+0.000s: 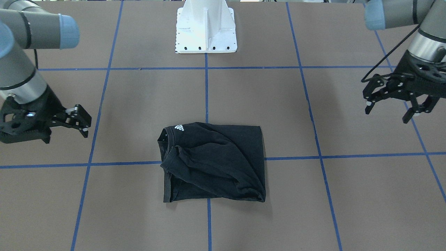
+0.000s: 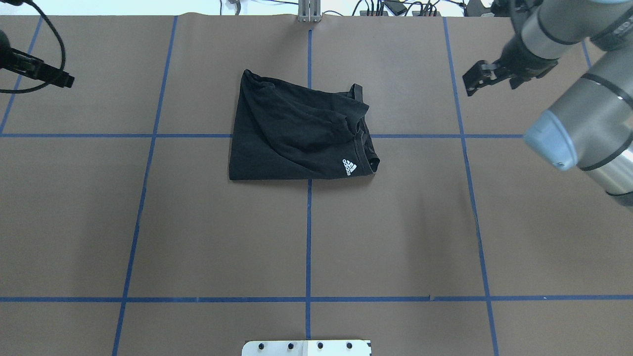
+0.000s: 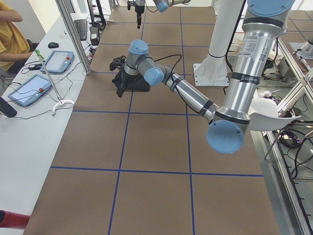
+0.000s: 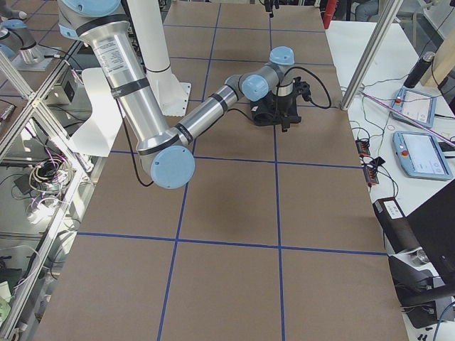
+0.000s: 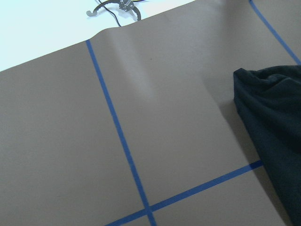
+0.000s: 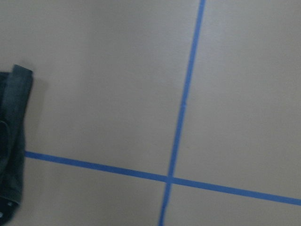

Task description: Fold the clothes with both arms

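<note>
Brown counter [image 2: 198, 237] gridded with blue tape [image 2: 308, 237]. The folded black T-shirt [image 2: 296, 143] lies mid-counter, collar [image 2: 365, 146] toward the right hand [image 1: 82, 122], which is somewhat nearer than the left hand [image 1: 386, 115]. Both hands gape open, empty, well apart from it.

The light is even and diffuse — shadows on the brown table [image 2: 198, 237] are soft and faint. The black T-shirt [image 1: 216, 164] shows little fold detail. The right wrist view is dim and blurred — the left wrist view is washed out at upper left.
</note>
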{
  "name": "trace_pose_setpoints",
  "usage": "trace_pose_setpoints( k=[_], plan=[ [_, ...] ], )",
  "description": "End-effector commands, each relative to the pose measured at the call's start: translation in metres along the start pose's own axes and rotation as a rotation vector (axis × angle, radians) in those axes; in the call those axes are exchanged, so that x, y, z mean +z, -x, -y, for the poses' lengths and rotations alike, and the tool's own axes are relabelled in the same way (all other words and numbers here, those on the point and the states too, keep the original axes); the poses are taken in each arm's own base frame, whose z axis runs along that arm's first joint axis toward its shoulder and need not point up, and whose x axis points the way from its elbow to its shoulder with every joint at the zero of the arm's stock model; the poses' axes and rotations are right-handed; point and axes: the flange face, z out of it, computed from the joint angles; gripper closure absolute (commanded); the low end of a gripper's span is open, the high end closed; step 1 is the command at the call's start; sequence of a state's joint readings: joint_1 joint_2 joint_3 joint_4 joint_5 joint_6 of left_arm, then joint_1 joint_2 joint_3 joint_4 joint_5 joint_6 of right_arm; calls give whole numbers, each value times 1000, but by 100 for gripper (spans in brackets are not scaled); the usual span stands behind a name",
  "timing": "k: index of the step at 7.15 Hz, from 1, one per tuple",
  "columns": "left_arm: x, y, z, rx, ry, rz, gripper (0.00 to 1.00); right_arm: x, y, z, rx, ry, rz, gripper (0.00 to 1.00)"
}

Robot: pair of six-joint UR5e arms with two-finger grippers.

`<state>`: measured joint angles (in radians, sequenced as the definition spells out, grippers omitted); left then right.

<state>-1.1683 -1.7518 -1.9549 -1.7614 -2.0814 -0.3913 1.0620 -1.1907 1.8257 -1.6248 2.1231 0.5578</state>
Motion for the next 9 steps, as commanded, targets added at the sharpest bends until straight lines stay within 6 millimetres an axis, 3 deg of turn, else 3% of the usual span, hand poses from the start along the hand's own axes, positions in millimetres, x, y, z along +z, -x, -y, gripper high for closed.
trace_pose_setpoints(
  k=[1,2,3,4,5,6,7,8,9],
  plan=[
    [10,93,-42,-123,86,66,0,3,-139,-46,-122,73,-29,0],
    [12,145,-52,-104,122,116,0,-2,-196,-68,-156,88,-55,0],
    [3,213,-67,-9,155,148,0,-2,-244,-98,-150,113,-75,0],
    [-7,257,-85,34,176,168,0,4,-285,-134,-138,154,-89,0],
    [-20,286,-119,1,188,184,0,3,-329,-161,-125,174,-98,0],
    [-19,298,-156,-38,212,178,0,9,-364,-177,-90,198,-98,0],
    [-13,292,-175,-78,223,77,0,17,-379,-184,-58,217,-95,0],
    [-3,292,-188,-139,252,1,0,18,-386,-193,-22,220,-65,0],
    [-12,285,-186,-135,249,7,0,22,-394,-215,13,231,-31,0]
  ],
)
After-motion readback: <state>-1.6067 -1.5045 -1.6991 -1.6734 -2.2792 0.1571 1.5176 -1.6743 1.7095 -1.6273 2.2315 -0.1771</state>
